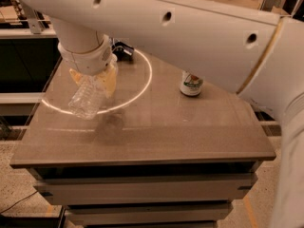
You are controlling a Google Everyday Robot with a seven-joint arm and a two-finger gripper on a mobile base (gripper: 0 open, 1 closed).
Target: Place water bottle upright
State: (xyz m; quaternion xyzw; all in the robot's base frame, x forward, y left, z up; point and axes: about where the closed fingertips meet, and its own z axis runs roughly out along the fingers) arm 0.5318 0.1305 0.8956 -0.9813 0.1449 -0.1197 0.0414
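The water bottle (87, 98) is a clear ribbed plastic bottle, tilted with its base down to the left, held above the left part of the table. My gripper (95, 82) hangs under the white wrist at upper left and is shut on the bottle's upper part between its yellowish fingers (110, 81). The bottle's cap is hidden inside the gripper. The bottle's base is a little above the tabletop (156, 127).
A green-and-white can (191, 84) stands upright on the table right of centre, partly hidden by my arm. A bright ring of reflected light curves across the tabletop. A small dark object (124, 49) lies at the back. My white arm (190, 27) spans the top.
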